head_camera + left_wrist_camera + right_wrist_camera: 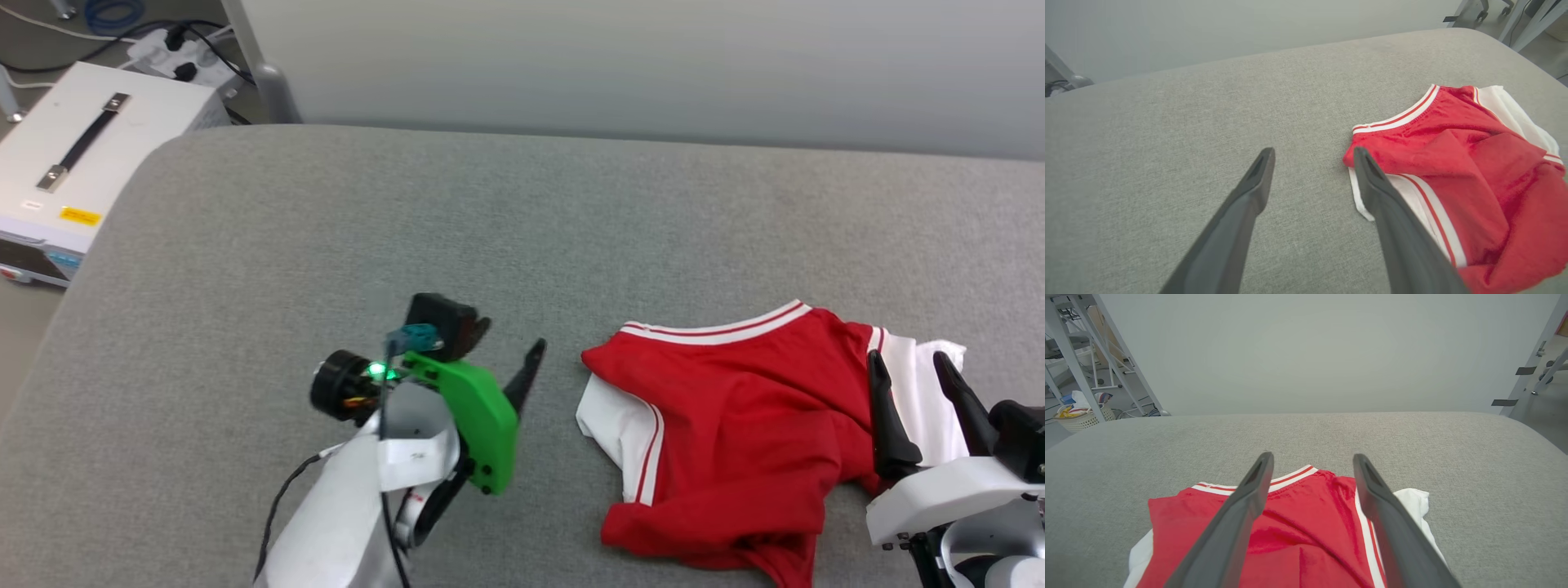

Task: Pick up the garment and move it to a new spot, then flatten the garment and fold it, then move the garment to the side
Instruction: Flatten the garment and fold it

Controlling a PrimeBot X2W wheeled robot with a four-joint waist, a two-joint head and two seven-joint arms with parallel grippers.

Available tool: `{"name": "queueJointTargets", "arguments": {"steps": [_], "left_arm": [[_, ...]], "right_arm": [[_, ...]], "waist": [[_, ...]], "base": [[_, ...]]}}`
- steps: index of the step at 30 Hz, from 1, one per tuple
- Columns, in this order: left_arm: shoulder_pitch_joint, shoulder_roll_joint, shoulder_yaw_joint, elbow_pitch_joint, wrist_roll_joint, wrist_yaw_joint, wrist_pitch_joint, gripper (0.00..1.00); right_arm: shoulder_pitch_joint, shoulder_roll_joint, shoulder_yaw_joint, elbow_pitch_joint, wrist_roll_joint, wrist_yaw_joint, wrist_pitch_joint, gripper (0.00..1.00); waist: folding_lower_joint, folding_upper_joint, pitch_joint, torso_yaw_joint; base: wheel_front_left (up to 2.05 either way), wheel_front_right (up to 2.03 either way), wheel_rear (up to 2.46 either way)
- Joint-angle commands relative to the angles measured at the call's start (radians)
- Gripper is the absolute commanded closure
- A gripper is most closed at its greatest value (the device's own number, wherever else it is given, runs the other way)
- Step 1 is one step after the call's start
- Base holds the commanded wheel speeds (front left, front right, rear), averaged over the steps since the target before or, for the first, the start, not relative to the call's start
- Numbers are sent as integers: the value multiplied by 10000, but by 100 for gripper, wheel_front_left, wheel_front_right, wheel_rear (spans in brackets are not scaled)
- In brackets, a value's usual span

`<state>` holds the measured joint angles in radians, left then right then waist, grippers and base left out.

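You've got a grey padded tabletop in front of you, and a white case with a black strap handle sits on the floor off its far left corner, well apart. The left gripper is spread wide and grips nothing, just left of the red jersey. The right gripper is equally wide and grips nothing, its fingers over the jersey's right white sleeve. The jersey lies crumpled on the table's right side.

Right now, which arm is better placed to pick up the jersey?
Right. The right gripper hangs open directly over the red jersey, by its white sleeve; the left gripper, also open, sits beside it over bare grey padding.
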<state>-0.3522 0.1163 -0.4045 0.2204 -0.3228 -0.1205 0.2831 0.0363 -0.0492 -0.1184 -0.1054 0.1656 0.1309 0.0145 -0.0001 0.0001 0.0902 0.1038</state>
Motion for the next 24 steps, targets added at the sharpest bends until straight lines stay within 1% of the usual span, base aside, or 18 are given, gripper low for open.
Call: {"name": "queueJointTargets", "arguments": {"steps": [1,4,7,14,21,24], "left_arm": [[-282,-59,-232,113,-146,-60,213,0],[-700,-73,-924,408,-350,-87,713,0],[-1045,34,-1637,750,-549,-96,1109,0],[-1959,519,-3439,1516,-1254,-99,1796,0],[-2835,1029,-4628,2771,-1582,-100,2338,0],[-3085,1144,-5461,3120,-1847,-100,2707,0]], "right_arm": [[-175,-12,46,-80,70,-2,-3,0],[-303,-11,98,-102,72,-2,-18,0],[-412,-11,153,-78,78,-2,-58,0],[-721,-11,345,81,187,-2,-179,0],[-869,-11,442,209,325,-2,-280,0],[-903,-11,439,261,407,-2,-311,0]], "waist": [[1,-1,409,-371],[1,-1,678,-560],[1,-1,894,-717],[1,-1,1392,-1050],[1,-1,1656,-1346],[1,-1,1702,-1428]], "base": [[0,0,0],[0,0,0],[0,0,0],[0,0,0],[0,0,0],[0,0,0]]}}
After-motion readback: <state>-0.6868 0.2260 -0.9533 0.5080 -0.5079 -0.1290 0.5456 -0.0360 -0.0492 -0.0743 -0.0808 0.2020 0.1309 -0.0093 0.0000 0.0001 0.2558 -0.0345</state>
